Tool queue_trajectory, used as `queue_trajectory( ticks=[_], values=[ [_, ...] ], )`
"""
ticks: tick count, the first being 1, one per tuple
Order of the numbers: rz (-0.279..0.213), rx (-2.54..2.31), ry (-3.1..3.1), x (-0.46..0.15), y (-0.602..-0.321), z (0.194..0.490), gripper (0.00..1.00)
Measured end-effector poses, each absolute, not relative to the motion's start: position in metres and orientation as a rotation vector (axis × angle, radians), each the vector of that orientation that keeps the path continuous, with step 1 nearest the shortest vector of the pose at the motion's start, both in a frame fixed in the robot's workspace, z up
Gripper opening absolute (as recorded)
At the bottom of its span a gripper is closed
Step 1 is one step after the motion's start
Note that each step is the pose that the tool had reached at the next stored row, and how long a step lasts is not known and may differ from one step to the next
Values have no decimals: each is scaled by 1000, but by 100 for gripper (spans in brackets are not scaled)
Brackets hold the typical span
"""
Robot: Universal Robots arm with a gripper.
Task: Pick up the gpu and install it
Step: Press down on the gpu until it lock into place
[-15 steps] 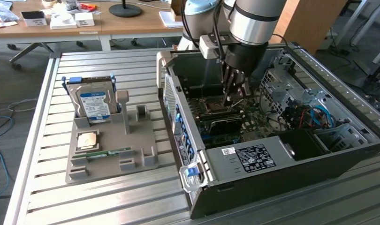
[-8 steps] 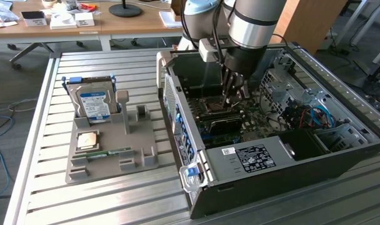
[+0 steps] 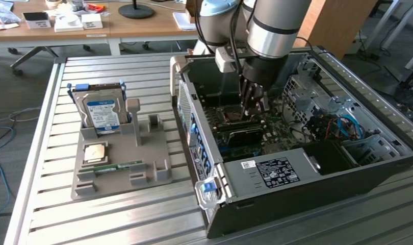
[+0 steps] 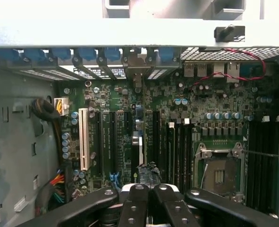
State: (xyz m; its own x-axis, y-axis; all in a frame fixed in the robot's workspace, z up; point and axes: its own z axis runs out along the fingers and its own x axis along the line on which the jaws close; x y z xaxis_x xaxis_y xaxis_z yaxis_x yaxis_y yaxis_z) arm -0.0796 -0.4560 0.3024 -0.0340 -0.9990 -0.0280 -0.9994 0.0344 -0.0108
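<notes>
My gripper reaches down into the open computer case, over the motherboard. In the wrist view the gripper is shut on nothing. The gpu appears edge-on as a thin card standing upright over the expansion slots. Its metal bracket reaches the slot openings in the case's rear panel. Whether the card is fully seated in its slot cannot be told.
A grey parts tray lies on the slatted table at the exterior view's left, holding a hard drive, a processor and a green memory stick. Inside the case are the power supply, cables and an empty processor socket.
</notes>
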Motion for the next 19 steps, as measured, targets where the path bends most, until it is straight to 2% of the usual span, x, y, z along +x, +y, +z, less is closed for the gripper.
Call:
queue_trajectory(
  ticks=[19],
  values=[
    [18, -2175, 2228, -81, -454, 282, 11]
  ],
)
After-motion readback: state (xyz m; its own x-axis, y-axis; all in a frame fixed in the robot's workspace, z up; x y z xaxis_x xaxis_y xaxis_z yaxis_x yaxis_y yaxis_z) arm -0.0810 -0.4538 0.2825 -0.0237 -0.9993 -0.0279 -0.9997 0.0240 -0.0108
